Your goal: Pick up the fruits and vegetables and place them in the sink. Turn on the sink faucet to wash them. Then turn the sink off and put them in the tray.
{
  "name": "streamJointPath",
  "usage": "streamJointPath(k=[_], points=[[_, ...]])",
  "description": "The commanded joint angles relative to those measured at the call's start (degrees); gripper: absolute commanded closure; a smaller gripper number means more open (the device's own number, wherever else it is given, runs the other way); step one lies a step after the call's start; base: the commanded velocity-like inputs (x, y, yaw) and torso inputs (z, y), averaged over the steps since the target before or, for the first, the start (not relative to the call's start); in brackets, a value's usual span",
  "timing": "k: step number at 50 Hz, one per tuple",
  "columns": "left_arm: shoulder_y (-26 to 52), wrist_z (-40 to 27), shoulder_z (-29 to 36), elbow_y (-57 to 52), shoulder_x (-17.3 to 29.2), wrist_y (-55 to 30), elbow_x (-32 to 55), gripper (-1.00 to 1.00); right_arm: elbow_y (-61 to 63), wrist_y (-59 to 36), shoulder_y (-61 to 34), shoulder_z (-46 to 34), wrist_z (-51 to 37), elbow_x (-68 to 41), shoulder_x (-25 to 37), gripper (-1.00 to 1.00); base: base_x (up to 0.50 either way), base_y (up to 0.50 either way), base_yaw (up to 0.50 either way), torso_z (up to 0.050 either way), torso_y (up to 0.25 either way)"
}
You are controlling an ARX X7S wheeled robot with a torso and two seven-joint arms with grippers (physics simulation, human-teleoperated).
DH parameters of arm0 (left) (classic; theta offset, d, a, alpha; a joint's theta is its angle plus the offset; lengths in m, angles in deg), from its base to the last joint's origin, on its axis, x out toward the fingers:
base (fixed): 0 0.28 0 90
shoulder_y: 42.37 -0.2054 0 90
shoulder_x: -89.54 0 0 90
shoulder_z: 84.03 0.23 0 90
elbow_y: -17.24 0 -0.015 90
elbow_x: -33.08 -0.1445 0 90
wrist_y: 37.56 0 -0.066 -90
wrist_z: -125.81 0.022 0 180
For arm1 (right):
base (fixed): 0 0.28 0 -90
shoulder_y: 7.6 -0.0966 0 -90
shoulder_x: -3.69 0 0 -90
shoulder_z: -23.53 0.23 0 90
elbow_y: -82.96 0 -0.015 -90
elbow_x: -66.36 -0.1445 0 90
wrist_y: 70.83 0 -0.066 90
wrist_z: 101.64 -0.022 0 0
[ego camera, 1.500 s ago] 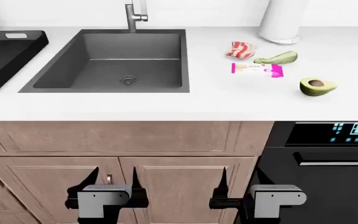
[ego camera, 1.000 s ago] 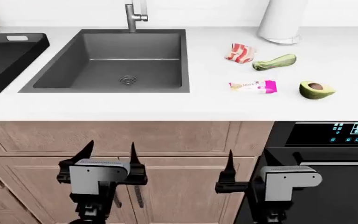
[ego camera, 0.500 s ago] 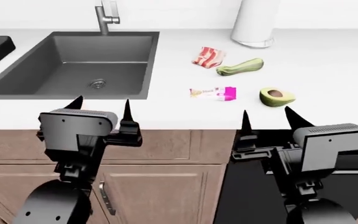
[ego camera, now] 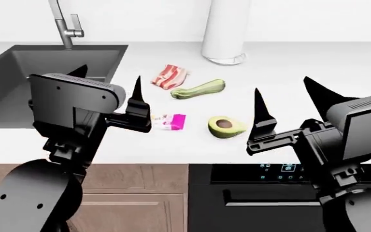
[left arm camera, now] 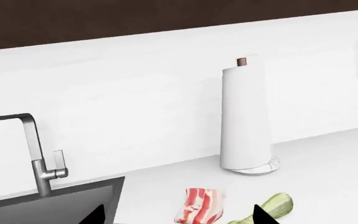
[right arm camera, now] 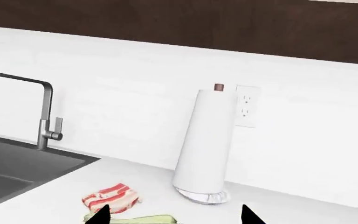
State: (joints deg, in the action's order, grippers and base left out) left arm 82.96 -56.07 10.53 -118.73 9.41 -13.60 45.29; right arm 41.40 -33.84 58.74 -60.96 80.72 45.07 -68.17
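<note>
The halved avocado (ego camera: 226,126) lies near the counter's front edge, with the pale green zucchini (ego camera: 198,89) behind it. My left gripper (ego camera: 108,77) hovers open and empty at the sink's right rim, left of the pink wrapper. My right gripper (ego camera: 283,89) is open and empty, just right of the avocado. The dark sink (ego camera: 18,67) with its steel faucet (ego camera: 63,24) is at the left. The left wrist view shows the faucet (left arm camera: 36,158) and zucchini (left arm camera: 272,207); the right wrist view shows the zucchini (right arm camera: 138,219) between its fingertips. The tray is out of view.
A bacon piece (ego camera: 170,76) lies beside the zucchini and a pink snack wrapper (ego camera: 170,121) left of the avocado. A paper towel roll (ego camera: 225,29) stands at the back wall. A black oven (ego camera: 256,193) sits under the counter on the right.
Both arms rose from in front of the cabinet doors to counter height. The view shifted right, so the tray left the picture. Both grippers stayed open.
</note>
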Motion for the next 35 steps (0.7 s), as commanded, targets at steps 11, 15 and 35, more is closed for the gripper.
streamJointPath(k=[11,15,35], points=[[13.6,3.0,-2.0,-3.1,0.4,-17.3,5.3,-1.00,4.2,-14.5,-10.4,6.0,2.3,-10.2,2.4,-1.00,0.28,-0.41,0.00,0.050,0.000],[15.1,3.0,-2.4,-2.0,0.6,-18.9,5.6,-1.00,4.1,-16.8,-12.1,6.7,2.5,-12.0,2.2,-1.00,0.32,-0.37,0.00,0.050,0.000],[18.8,2.3,-2.4,-1.8,2.4,-23.1,7.7,-1.00,3.6,-23.7,-16.7,4.2,1.9,-16.2,2.5,-1.00,0.46,0.07,0.00,0.045,0.000]])
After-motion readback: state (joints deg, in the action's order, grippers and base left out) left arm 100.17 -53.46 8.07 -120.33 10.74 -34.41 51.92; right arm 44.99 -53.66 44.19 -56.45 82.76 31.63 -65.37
